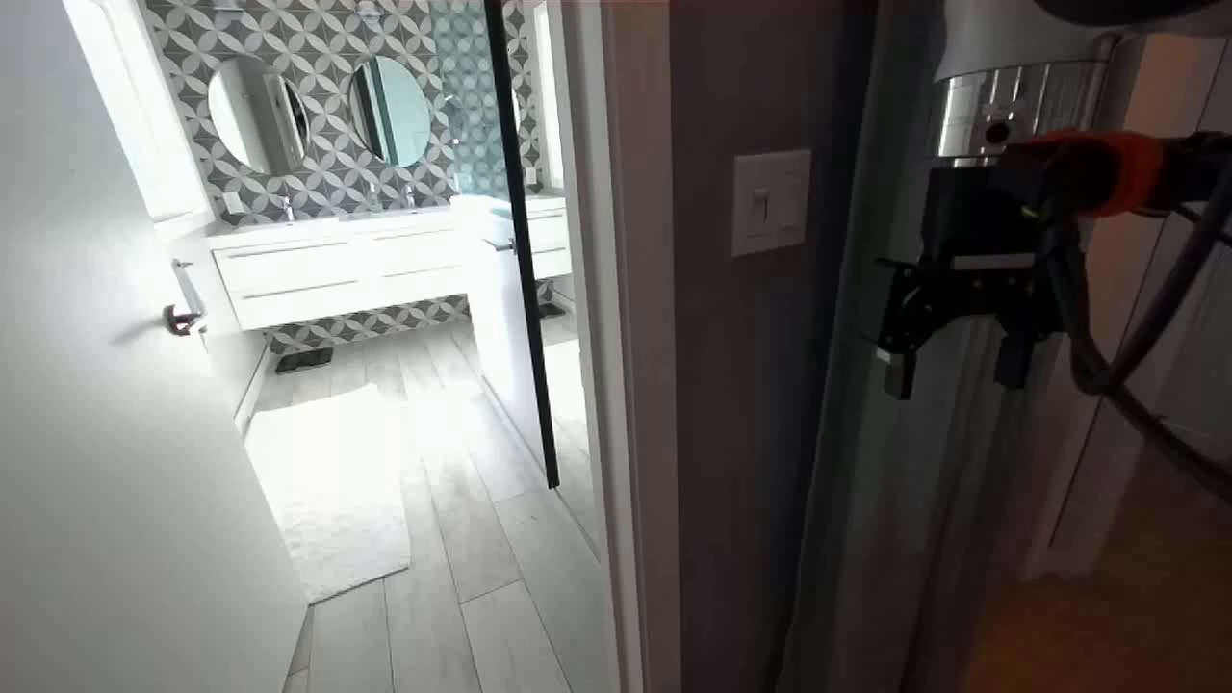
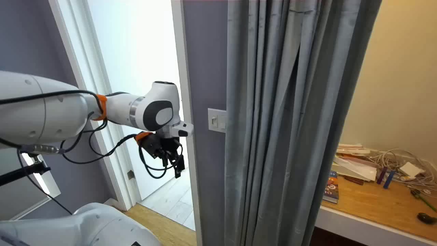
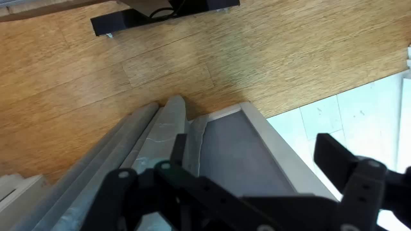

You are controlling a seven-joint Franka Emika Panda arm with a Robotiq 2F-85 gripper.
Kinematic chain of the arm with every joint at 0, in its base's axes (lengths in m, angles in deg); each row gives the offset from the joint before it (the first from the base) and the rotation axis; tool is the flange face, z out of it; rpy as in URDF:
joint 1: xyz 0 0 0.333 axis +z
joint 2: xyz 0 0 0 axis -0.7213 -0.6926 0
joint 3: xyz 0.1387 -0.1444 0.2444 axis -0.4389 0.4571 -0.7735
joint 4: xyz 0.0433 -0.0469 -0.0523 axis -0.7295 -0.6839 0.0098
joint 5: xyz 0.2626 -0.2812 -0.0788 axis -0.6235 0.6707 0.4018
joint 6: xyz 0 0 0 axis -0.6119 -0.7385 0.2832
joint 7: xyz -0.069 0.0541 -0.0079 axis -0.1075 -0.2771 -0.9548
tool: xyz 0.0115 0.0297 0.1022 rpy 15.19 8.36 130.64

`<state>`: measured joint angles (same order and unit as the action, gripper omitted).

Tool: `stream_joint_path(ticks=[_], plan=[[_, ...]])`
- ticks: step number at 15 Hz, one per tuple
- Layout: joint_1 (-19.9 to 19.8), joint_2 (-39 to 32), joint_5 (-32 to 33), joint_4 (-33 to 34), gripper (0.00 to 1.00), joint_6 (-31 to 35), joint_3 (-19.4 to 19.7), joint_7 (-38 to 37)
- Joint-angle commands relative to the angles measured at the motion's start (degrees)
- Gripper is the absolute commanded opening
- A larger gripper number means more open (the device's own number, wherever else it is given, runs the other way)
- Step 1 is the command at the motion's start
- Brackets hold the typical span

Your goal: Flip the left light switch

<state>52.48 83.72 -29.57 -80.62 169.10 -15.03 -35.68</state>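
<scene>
See L light switch (image 1: 760,206) only in both ext. views; in wrist view, find wood floor (image 3: 179,64) up top, spread-apart fingers (image 3: 332,157) in lower half.

No legible text in any view; book (image 2: 331,188) bears cover marks too small to read.

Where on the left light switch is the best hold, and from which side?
Probably its slim upright tab, with the open hand coming in squarely from the front: the plate sits flat on the wall, and the curtain hangs close on its right.
</scene>
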Motion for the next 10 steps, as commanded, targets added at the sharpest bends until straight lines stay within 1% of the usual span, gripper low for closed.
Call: stream_joint_path(ticks=[1, 6, 8, 10], plan=[[-0.16, 0.02, -0.06, 0.09, 1.00, -0.14, -0.10, 0.10], [-0.16, 0.02, -0.06, 0.09, 1.00, -0.14, -0.10, 0.10], [-1.33, -0.88, -2.92, -0.09, 1.00, 8.26, 0.30, -2.37], [-2.34, -2.41, -3.80, 0.80, 1.00, 14.08, 0.51, -3.96]])
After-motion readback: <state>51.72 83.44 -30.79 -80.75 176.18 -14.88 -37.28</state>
